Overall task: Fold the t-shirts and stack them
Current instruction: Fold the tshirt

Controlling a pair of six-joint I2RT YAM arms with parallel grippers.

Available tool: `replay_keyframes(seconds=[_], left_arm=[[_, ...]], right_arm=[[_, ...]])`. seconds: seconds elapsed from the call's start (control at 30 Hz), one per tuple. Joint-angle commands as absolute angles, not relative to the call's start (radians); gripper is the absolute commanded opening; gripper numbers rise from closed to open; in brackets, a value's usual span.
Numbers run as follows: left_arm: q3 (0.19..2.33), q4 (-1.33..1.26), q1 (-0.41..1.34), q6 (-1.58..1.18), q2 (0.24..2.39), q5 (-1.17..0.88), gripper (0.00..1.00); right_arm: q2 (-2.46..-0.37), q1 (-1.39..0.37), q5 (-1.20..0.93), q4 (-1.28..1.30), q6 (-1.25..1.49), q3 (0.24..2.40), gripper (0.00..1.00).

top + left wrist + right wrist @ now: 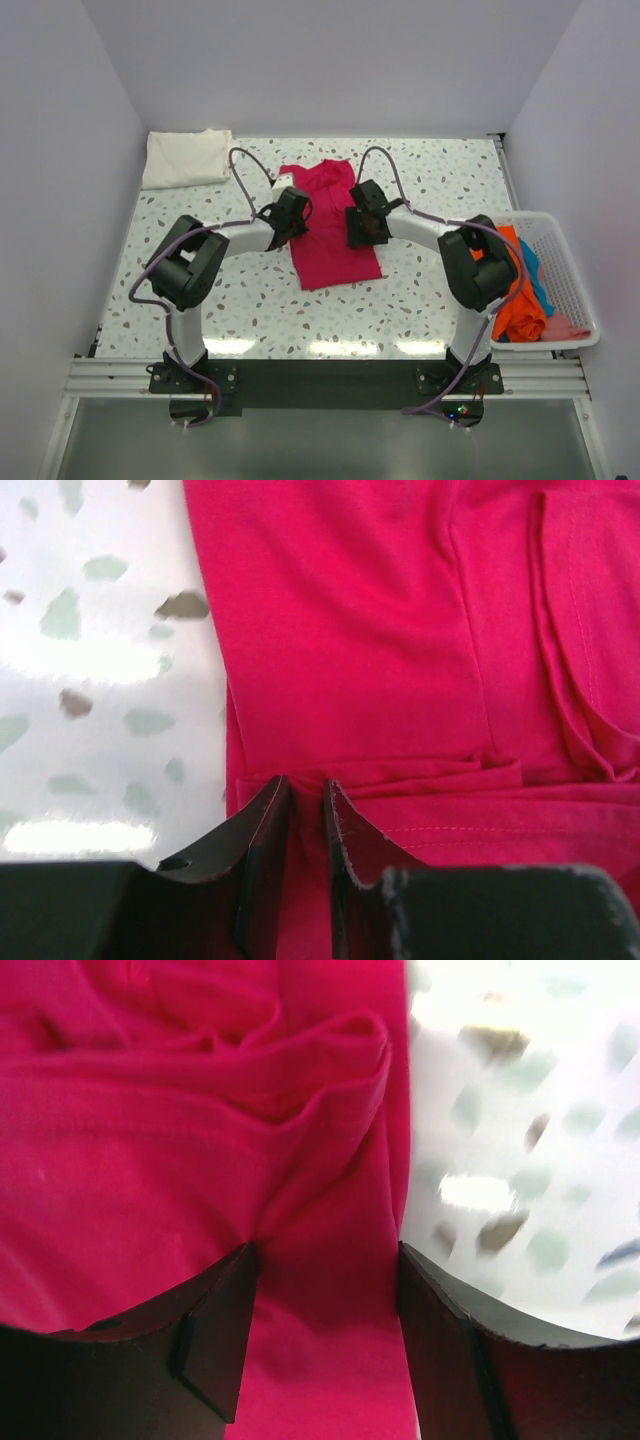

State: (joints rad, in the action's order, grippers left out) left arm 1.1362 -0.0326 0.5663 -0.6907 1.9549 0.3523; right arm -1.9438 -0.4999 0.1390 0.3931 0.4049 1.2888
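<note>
A magenta-red t-shirt lies partly folded into a long strip on the middle of the table. My left gripper is at its left edge; in the left wrist view the jaws are pinched nearly together on a fold of the red cloth. My right gripper is at the shirt's right edge; in the right wrist view it is open, its fingers straddling the bunched red edge. A folded cream-white t-shirt lies at the far left corner.
A white mesh basket at the right edge holds orange, blue and pink t-shirts. The speckled table is enclosed by white walls on three sides.
</note>
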Motion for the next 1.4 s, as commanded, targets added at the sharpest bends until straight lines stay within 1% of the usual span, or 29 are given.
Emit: replay_keyframes(seconds=[0.0, 0.17, 0.23, 0.33, 0.5, 0.6, 0.7, 0.73, 0.77, 0.87, 1.03, 1.1, 1.23, 1.27, 1.37], left_arm=[[1.013, 0.066, 0.568, -0.726, 1.898, 0.353, 0.25], [0.928, 0.067, 0.569, -0.733, 1.797, 0.342, 0.26], [0.937, 0.078, 0.566, -0.713, 1.784, 0.354, 0.28], [0.995, 0.100, 0.566, -0.667, 1.781, 0.342, 0.31], [1.086, 0.133, 0.563, -0.621, 1.773, 0.333, 0.37], [1.103, 0.149, 0.561, -0.621, 1.761, 0.328, 0.37], [1.098, 0.158, 0.563, -0.624, 1.749, 0.327, 0.37], [1.097, 0.158, 0.561, -0.626, 1.746, 0.328, 0.37], [1.097, 0.169, 0.561, -0.624, 1.738, 0.328, 0.37], [1.085, 0.175, 0.561, -0.629, 1.712, 0.318, 0.36], [1.025, 0.143, 0.578, -0.643, 1.664, 0.236, 0.34], [1.003, 0.124, 0.606, -0.653, 1.648, 0.218, 0.34], [0.965, 0.117, 0.695, -0.675, 1.646, 0.198, 0.34], [0.957, 0.095, 0.737, -0.683, 1.647, 0.193, 0.34], [0.920, 0.028, 0.790, -0.692, 1.658, 0.181, 0.34]], right_arm=[[-1.843, -0.552, 0.097, 0.364, 0.485, 1.145, 0.60], [-1.717, -0.594, 0.055, 0.293, 0.563, 1.010, 0.61], [-1.697, -0.594, 0.072, 0.294, 0.568, 1.006, 0.61], [-1.695, -0.588, 0.107, 0.337, 0.549, 1.061, 0.60], [-1.710, -0.546, 0.086, 0.348, 0.529, 1.161, 0.58], [-1.749, -0.522, 0.083, 0.360, 0.522, 1.224, 0.56], [-1.792, -0.509, 0.074, 0.365, 0.520, 1.275, 0.47], [-1.805, -0.508, 0.065, 0.376, 0.520, 1.287, 0.39], [-1.805, -0.508, 0.057, 0.373, 0.522, 1.290, 0.34], [-1.784, -0.511, 0.040, 0.350, 0.534, 1.260, 0.28], [-1.770, -0.520, 0.017, 0.318, 0.535, 1.206, 0.28], [-1.798, -0.520, 0.017, 0.311, 0.535, 1.210, 0.28], [-1.877, -0.518, 0.024, 0.339, 0.514, 1.282, 0.28], [-1.896, -0.517, 0.035, 0.347, 0.502, 1.322, 0.28], [-1.969, -0.514, 0.060, 0.371, 0.483, 1.403, 0.28]])
